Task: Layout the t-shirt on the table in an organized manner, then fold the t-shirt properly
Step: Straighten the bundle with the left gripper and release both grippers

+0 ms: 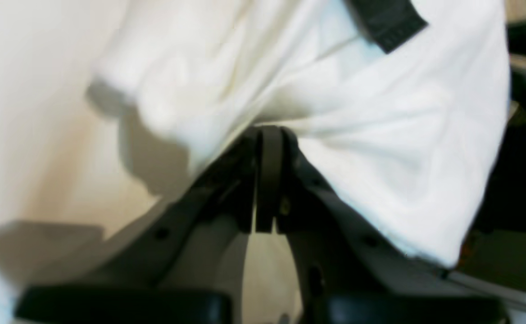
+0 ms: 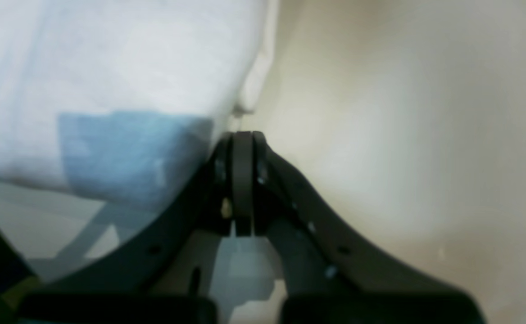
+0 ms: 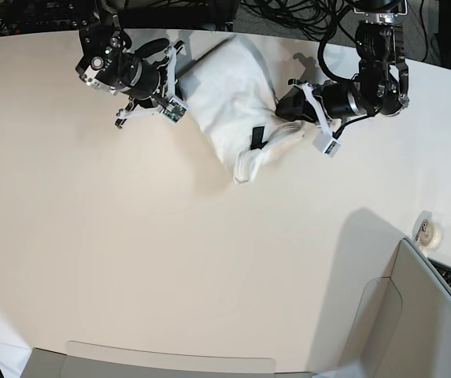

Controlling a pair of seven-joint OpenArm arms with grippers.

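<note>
White cotton fills the left wrist view: the t-shirt, soft, creased, folds radiating from where the left gripper pinches it, black jaws clamped together on the cloth. A black strip lies on the fabric at top. Smooth off-white table at left, blurred.

Right wrist view: the right gripper has its dark jaws pressed together at the shirt's edge; blurred, cannot tell if cloth sits between them. Pale blue rectangular patch shows through the fabric. Table matte cream at right.

Base view: shirt bunched into a lumpy mound at the table's far side, between both arms, plain white side out, one loose end trailing toward the camera. Left gripper at the mound's right edge, right gripper at its left edge. Small round whitish object near the right rim, grey-beige panels at the near edge.
</note>
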